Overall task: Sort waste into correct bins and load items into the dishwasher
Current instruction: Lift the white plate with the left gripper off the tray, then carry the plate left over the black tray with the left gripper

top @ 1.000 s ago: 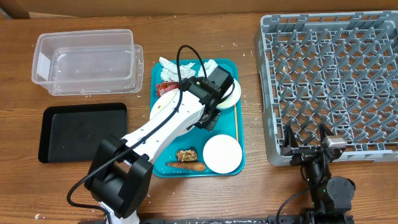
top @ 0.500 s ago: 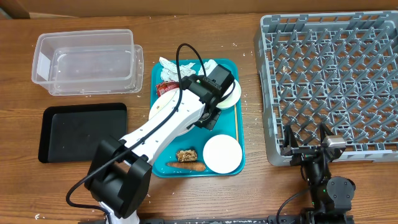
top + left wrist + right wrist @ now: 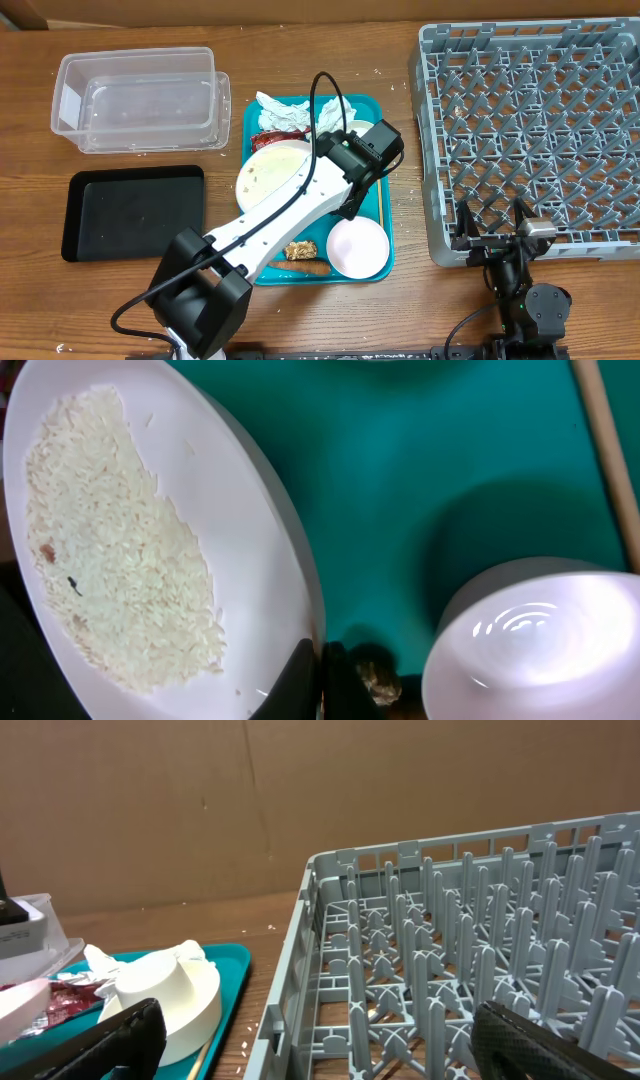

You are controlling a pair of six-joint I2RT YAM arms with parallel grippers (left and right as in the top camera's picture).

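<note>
The large white plate [image 3: 272, 175] with loose rice [image 3: 120, 550] is held up above the teal tray [image 3: 372, 190]. My left gripper [image 3: 345, 205] is shut on the plate's rim [image 3: 322, 685], and the plate looks tilted in the left wrist view. The small bowl [image 3: 357, 247] sits just beside the fingers, with the brown food lump [image 3: 378, 682] between. The carrot [image 3: 305, 268], napkins [image 3: 285, 105] and red wrapper [image 3: 270, 138] are on the tray. A cup on a smaller plate [image 3: 165, 1000] stands at the tray's far end. My right gripper [image 3: 330, 1055] is open at the near edge of the grey dish rack [image 3: 530, 120].
The clear tub [image 3: 140, 95] and the black tray [image 3: 130, 210] stand to the left of the teal tray. A wooden stick [image 3: 383, 205] lies along the teal tray's right side. Rice grains are scattered on the table between tray and rack.
My left wrist has swung right and nearer the front. The large plate now shows much more from under the arm. The right arm has not moved.
</note>
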